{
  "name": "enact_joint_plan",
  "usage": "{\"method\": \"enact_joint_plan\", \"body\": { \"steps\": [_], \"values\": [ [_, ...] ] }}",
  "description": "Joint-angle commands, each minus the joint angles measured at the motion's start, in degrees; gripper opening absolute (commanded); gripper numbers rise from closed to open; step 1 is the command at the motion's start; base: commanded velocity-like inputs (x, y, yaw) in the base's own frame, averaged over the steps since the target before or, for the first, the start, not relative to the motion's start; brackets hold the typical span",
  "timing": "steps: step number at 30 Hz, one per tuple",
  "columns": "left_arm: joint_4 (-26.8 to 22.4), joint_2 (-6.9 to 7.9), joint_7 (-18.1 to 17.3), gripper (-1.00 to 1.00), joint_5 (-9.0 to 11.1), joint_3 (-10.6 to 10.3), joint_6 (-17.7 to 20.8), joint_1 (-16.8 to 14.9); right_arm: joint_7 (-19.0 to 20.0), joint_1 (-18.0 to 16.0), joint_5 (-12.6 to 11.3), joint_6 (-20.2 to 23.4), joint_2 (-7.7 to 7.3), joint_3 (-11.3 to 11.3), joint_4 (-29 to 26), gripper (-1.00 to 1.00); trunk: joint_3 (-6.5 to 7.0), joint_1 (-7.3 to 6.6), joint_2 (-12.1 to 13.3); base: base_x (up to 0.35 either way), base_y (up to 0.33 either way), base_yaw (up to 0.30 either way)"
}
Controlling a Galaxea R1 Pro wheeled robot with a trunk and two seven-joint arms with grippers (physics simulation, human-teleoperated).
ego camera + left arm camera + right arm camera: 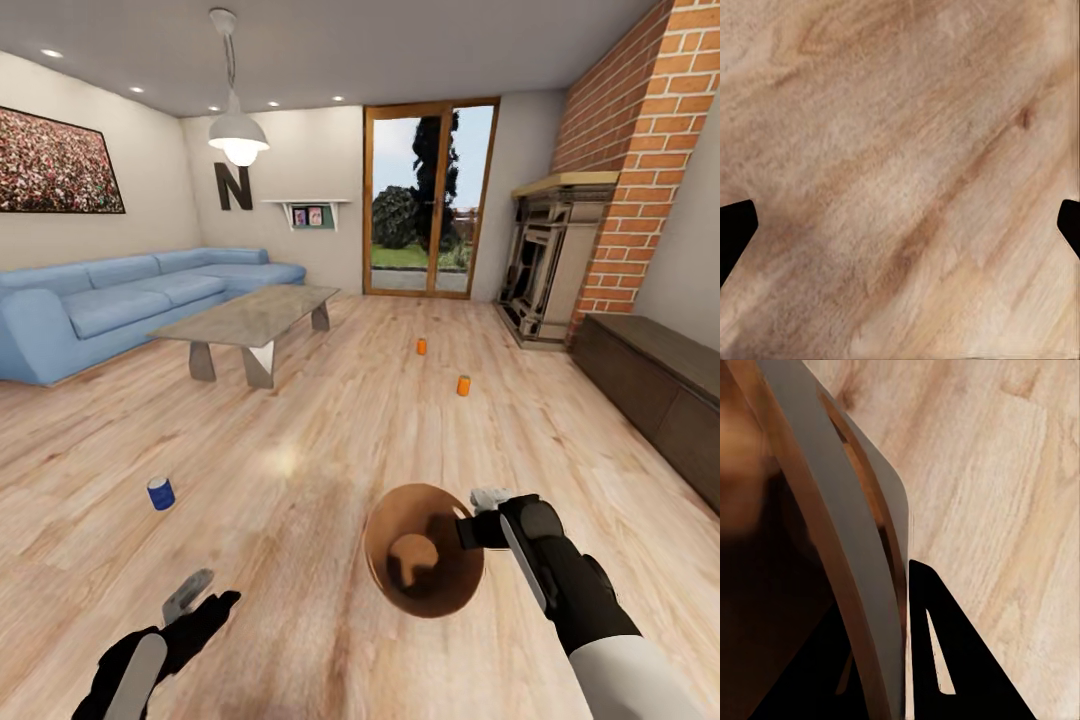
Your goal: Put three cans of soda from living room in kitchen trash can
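The bin's [425,550] grey outside was hidden in the head view, lower centre; only its brown inside showed. The right hand [470,528] was clamped on its rim, arm reaching in from the lower right. The left hand [195,598], lower left, hung spread apart over the floor [330,430]. The blue can [160,493] stood at left and two orange cans [421,346] [463,385] stood mid-frame, small and far.

Bright, even render. Lit by a glowing pendant lamp [238,135], ceiling spots and daylight through the glass door [431,200]. Soft glare patch on the floor [285,460]. Wide-angle stretch toward head-view edges. Wrist views soft, close parts blurred and dark.
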Motion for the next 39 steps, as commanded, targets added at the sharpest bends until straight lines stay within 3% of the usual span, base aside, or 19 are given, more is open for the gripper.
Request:
{"method": "enact_joint_plan", "body": {
  "steps": [1,5,9,11,14,17,19,35,37,39],
  "values": [
    [0.1,0.32,0.2,1.00,-0.1,0.0,1.3,-0.7,0.3,0.0,-1.0,0.1,-0.01,0.0,-0.1,-1.00,0.00,0.00,0.0,0.291,0.194,0.000],
    [2.2,2.71,2.8,1.00,-0.4,0.1,5.3,-4.8,0.3,0.1,-1.0,0.1,-0.16,0.0,-2.0,-1.00,0.00,0.00,0.0,0.300,0.182,0.000],
    [2.0,3.91,12.1,1.00,-1.0,0.3,5.8,-6.2,0.3,1.3,-1.0,0.1,-0.22,0.1,-3.1,-1.00,0.00,0.00,0.0,0.306,0.176,0.000],
    [-5.7,3.48,20.9,1.00,-0.9,0.3,5.9,-3.7,0.3,2.2,-1.0,0.1,-0.23,0.2,-3.8,-1.00,0.00,0.00,0.0,0.307,0.179,0.000],
    [-14.3,2.60,25.7,1.00,-0.5,0.3,6.4,1.4,0.3,2.7,-1.0,0.1,-0.24,0.2,-4.5,-1.00,0.00,0.00,0.0,0.307,0.181,0.000],
    [-15.1,2.64,26.4,1.00,-0.6,0.3,6.3,2.7,0.3,2.8,-0.7,0.1,0.05,0.3,-4.5,-1.00,0.00,0.00,0.0,0.307,0.181,0.000],
    [-13.0,2.66,26.5,1.00,-0.6,0.3,6.1,3.0,0.3,2.8,-0.5,0.1,0.19,0.3,-4.6,-1.00,0.00,0.00,0.0,0.307,0.181,0.000],
    [-7.7,2.83,26.6,1.00,-0.9,0.2,5.7,2.7,0.3,2.8,-0.5,0.1,0.50,0.6,-4.1,-1.00,0.00,0.00,0.0,0.307,0.181,0.000],
    [-7.2,2.83,26.6,1.00,-1.0,0.2,5.6,2.6,0.3,2.8,-0.5,0.1,0.54,1.0,-3.8,-1.00,0.00,0.00,0.0,0.307,0.181,0.000],
    [-6.7,2.83,26.6,1.00,-1.0,0.2,5.6,2.5,0.3,2.7,-0.6,0.1,0.53,3.5,-2.6,-1.00,0.00,0.00,0.0,0.307,0.181,0.000]
  ]
}}
